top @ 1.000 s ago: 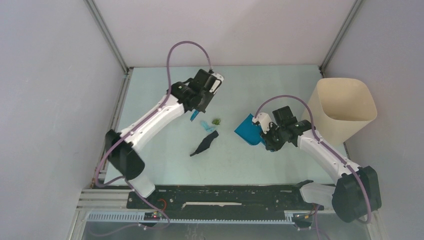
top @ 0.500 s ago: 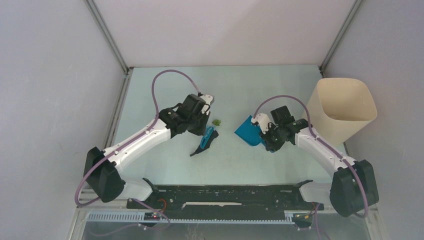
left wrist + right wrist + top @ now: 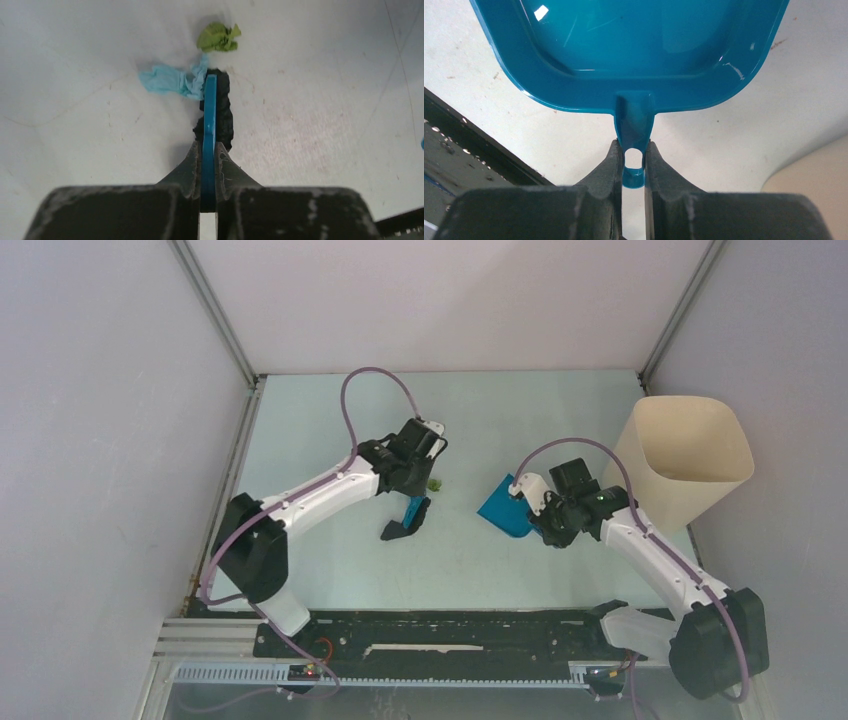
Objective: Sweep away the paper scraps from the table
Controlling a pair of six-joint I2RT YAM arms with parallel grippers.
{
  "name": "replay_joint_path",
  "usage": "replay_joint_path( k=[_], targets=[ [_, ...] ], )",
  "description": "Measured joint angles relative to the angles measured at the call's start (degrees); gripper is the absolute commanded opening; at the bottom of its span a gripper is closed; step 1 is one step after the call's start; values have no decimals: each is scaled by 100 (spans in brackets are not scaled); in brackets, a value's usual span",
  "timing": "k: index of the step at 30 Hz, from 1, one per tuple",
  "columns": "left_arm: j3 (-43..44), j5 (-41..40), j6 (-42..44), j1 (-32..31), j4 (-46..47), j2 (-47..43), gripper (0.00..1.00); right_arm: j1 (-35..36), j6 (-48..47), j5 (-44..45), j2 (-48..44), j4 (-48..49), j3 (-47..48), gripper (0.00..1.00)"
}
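My left gripper (image 3: 208, 150) is shut on the blue hand brush (image 3: 209, 112), which I see edge-on with dark paper on both sides. From above, the brush (image 3: 413, 508) stands on the table (image 3: 320, 410), touching a dark paper scrap (image 3: 394, 532). A light cyan scrap (image 3: 170, 81) lies against the brush tip on its left. A green scrap (image 3: 218, 37) sits just beyond the tip, also visible from above (image 3: 434, 483). My right gripper (image 3: 634, 149) is shut on the handle tab of the blue dustpan (image 3: 629, 55). The dustpan (image 3: 503, 505) rests right of the scraps.
A tall cream bin (image 3: 683, 460) stands at the right edge, close behind my right arm. Metal rails (image 3: 240, 440) run along the left edge, and a black bar (image 3: 450, 630) crosses the near edge between the arm bases.
My left arm brought the brush down from behind the scraps onto the dark scrap, then shifted it slightly right. The dark scrap now looks bunched shorter. The dustpan moved a little to the right.
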Motion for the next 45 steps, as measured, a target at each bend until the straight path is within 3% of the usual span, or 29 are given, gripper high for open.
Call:
replay_joint_path(
  k=[10,20,26,36,45],
  targets=[
    [863,-339,188,11,-168,485,0,59,-319,328,-201,-271,0,9],
    [1733,-273,542,79,-1014,-9,2,662,-428,763,1005,-553,745,9],
    [2041,-662,824,586,-1401,-205,1,1012,-400,1113,1580,-511,1316,10],
    [2041,-1528,1248,909,-1687,920,0,1707,-238,1790,2739,-505,1340,11],
    [2437,-1261,1436,949,-1478,2028,0,2203,-57,1971,3279,-743,1858,11]
  ],
)
